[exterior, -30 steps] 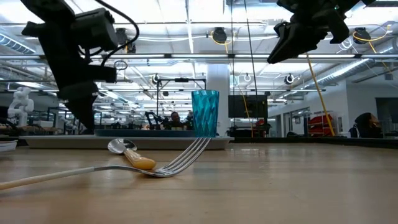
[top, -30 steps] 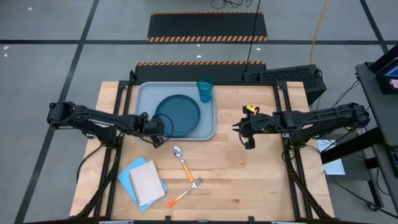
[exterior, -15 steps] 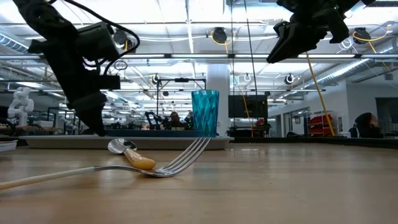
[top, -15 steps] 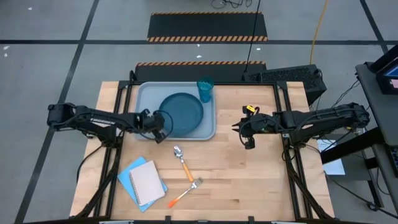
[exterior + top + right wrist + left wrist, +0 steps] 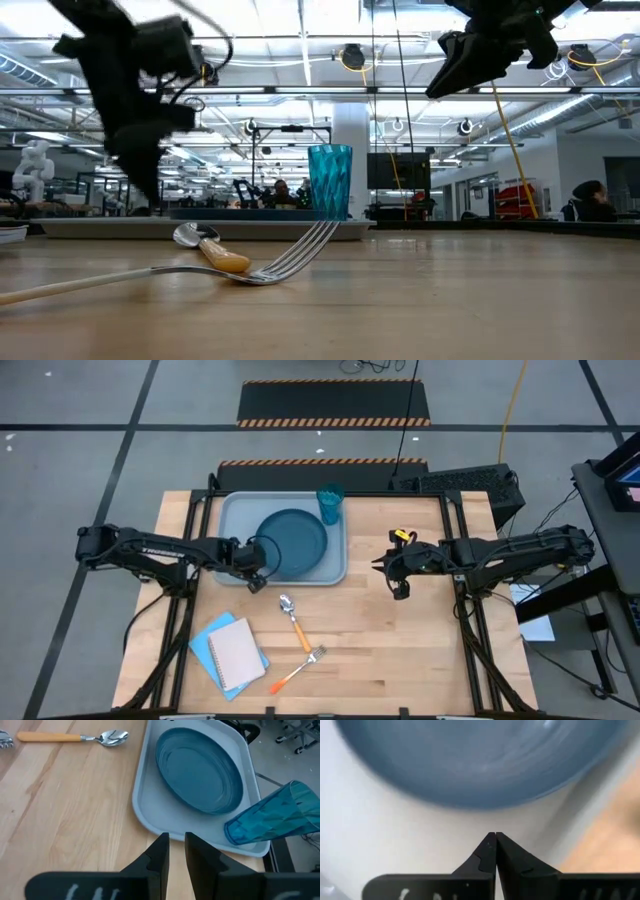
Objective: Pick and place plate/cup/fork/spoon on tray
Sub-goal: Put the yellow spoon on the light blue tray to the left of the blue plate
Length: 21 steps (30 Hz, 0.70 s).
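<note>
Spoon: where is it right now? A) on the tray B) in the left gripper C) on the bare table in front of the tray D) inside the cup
C: the spoon lies on the wood in front of the tray, near the fork; the tray holds only the plate and cup, and the left gripper is shut on nothing.

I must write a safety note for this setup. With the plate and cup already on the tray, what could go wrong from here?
1. The left gripper, shut and empty, hangs over the tray beside the plate; a low move could nudge the plate.
2. The spoon and fork lie flat and thin on the table, close together, so a grasp may slip or disturb the other.
3. The cup stands at the tray's corner and may tip if bumped.
</note>
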Available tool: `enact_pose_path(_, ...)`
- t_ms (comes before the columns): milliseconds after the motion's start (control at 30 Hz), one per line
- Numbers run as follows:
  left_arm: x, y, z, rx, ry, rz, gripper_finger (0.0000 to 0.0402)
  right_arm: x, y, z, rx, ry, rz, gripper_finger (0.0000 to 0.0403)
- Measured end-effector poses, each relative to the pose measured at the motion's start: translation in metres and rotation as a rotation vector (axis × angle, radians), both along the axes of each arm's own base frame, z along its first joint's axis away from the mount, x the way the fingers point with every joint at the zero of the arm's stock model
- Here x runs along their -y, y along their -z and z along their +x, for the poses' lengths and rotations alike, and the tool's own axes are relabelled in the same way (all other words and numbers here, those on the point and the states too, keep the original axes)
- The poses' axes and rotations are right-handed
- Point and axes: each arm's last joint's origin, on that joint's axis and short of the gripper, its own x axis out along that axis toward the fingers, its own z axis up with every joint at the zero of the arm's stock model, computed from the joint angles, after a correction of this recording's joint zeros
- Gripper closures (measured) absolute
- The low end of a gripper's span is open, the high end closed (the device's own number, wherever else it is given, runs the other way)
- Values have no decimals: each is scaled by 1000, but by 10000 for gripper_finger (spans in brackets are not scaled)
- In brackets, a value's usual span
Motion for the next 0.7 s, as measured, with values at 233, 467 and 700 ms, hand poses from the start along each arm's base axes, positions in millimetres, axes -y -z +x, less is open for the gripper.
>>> enact_pose_path(233,27,-48,28,172,104,75,398,0,6,-1,2,46,58,349)
enact_pose_path(467,53,-75,37,277,168,139,396,-11,23,-6,-25,86,163,349)
enact_pose_path(700,77,-82,40,368,242,129,397,-36,22,-7,28,41,269,349)
